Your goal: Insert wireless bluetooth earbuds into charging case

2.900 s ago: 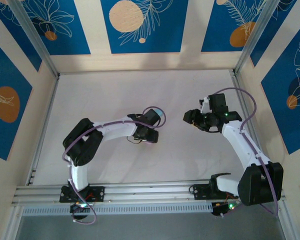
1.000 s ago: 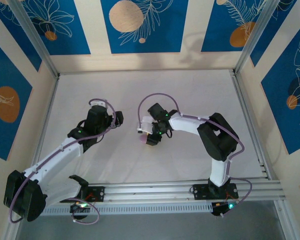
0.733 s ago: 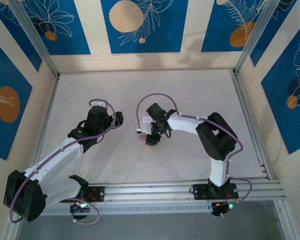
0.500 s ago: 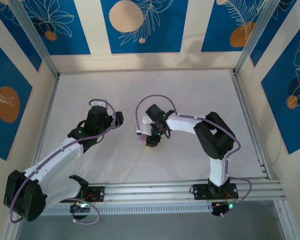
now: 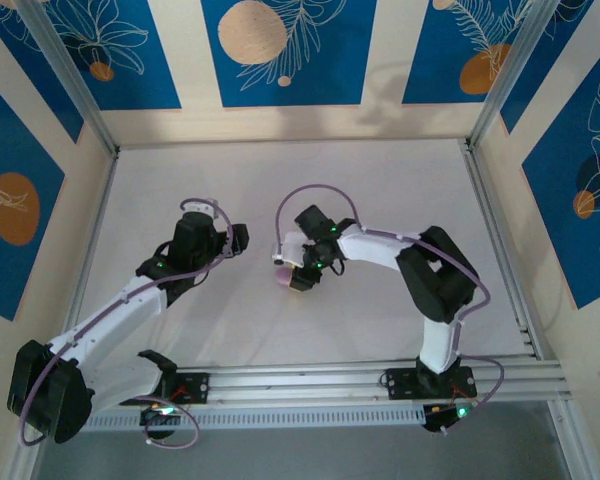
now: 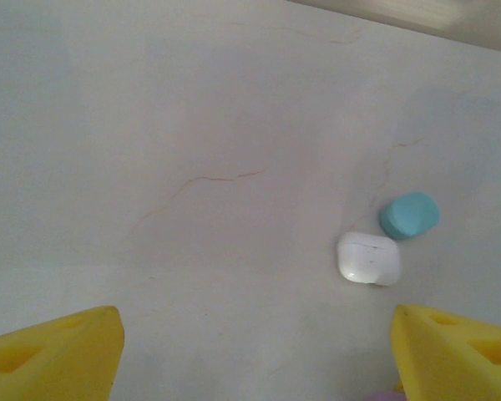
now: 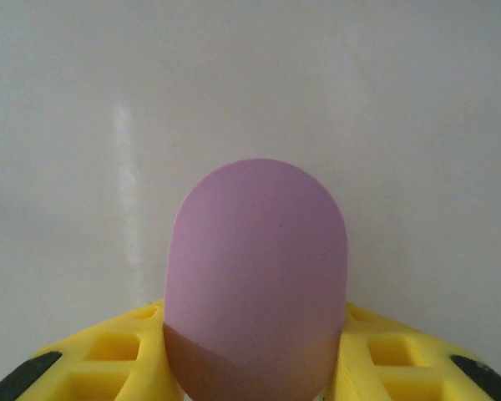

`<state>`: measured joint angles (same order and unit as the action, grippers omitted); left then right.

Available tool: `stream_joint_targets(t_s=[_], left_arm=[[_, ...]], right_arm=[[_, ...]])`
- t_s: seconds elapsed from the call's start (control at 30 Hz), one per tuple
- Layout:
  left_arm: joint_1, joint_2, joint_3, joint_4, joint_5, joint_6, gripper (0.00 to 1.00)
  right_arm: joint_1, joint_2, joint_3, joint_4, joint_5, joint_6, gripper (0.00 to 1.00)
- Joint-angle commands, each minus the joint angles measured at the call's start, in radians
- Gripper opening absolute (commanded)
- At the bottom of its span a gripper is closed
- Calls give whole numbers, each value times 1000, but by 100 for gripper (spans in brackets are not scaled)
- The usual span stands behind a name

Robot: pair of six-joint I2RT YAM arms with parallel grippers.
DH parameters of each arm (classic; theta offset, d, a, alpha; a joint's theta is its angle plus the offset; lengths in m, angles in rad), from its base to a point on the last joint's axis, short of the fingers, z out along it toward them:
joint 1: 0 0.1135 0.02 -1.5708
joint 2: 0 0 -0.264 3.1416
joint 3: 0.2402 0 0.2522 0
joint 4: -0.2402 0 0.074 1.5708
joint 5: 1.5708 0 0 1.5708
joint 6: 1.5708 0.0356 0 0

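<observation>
Robot test cell in a lab, not a home: white tabletop [image 5: 380, 180] boxed in by aluminium extrusion posts [image 5: 75, 85], printed blue-and-cream backdrop panels [image 5: 320, 70] (leaf and circle pattern). Left arm [image 5: 120, 300] and right arm [image 5: 435, 280] are bolted to a metal rail [image 5: 300, 375], with a slotted cable duct [image 5: 300, 418] below it.

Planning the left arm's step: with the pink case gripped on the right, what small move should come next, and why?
Probably ease the left end effector forward and down toward the white earbud. It stands open and empty, that earbud lies nearer than the light blue object beside it, and the right end effector grips the pink case.
</observation>
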<state>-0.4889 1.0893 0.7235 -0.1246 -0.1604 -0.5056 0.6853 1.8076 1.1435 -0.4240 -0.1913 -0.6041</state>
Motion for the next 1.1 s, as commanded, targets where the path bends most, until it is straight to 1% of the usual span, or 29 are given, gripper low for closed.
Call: stream_joint_targets(t_s=[0.0,0.1,0.2,0.3,0.4,0.57,0.7,0.83,0.93,1.0,1.07], left_arm=[[10,-2,9,127,182,35,82],[9,54,80,169,370,-36,81],[-4,135,164,212,552,-124,81],[-34,198,218,278,653,-174,81],[-63,235,267,269,677,-172,81],[-96,271,307,246,708,-156,79],[-125,315,346,195,698,-144,73],[-142,343,354,221,714,-170,67],[-145,352,355,221,704,-175,65],[-148,354,356,220,700,-177,60],[-148,356,358,224,700,-179,53]], right_arm=[[-51,-183,-39,54,-153,83,33],[-94,-317,-86,94,-178,126,32],[-128,-428,-125,128,-161,155,32],[-147,-507,-148,151,-131,171,32],[-151,-551,-164,170,-101,183,33],[-144,-572,-180,193,-55,208,33],[-124,-598,-215,276,-17,225,33],[-114,-599,-228,318,45,234,33],[-114,-602,-235,340,74,241,33],[-115,-603,-240,350,79,242,33],[-113,-603,-240,357,93,245,33]])
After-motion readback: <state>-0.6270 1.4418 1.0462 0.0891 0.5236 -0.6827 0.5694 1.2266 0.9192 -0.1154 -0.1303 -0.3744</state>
